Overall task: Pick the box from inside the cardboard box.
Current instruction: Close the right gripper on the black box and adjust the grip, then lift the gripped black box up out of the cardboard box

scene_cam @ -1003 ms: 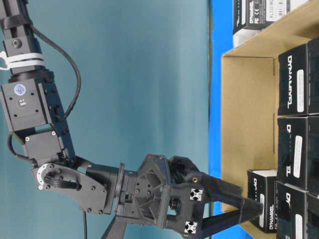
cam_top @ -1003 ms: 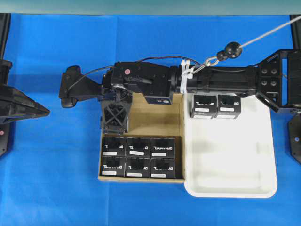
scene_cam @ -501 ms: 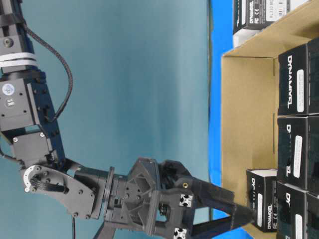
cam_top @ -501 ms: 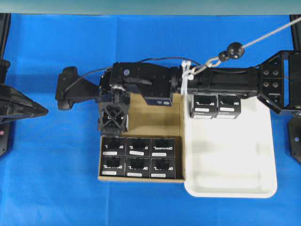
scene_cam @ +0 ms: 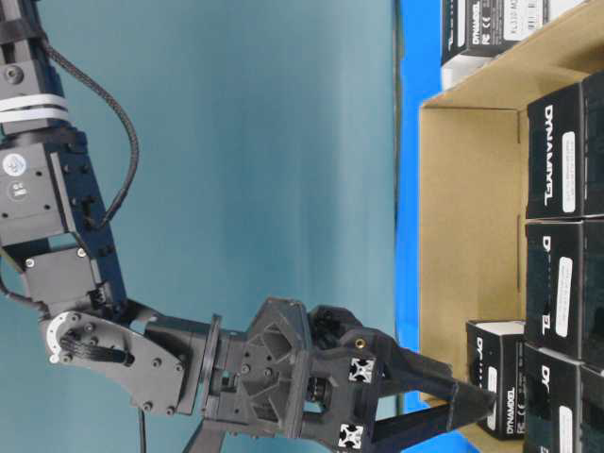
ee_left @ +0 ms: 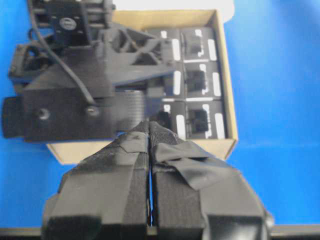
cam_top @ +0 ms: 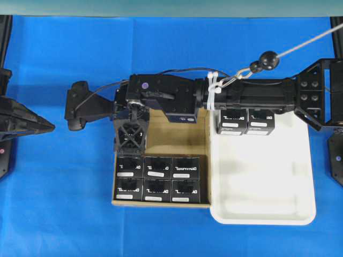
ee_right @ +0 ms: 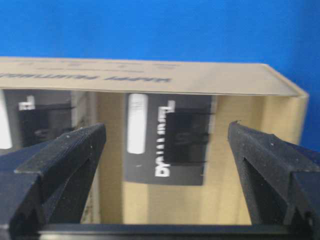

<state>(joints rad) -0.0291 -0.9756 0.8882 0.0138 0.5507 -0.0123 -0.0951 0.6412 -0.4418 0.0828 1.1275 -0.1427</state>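
So far: no box gripped. Right gripper [cam_top: 130, 145] hovered, fingers wide apart, over cardboard box [cam_top: 179, 131] at its left wall, aimed at box [ee_right: 167, 145] in corner. Seven boxes inside. Left gripper [ee_left: 150, 131] fingers pressed together, idle. Grasp, lift remained.

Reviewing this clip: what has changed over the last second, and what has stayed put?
The right end effector swung slightly toward the carton's left edge and back, ending closer to the row of black boxes, jaws open and holding nothing. Seven boxes in the cardboard box, two boxes in the white tray and the left end effector, shut, stayed as they were.
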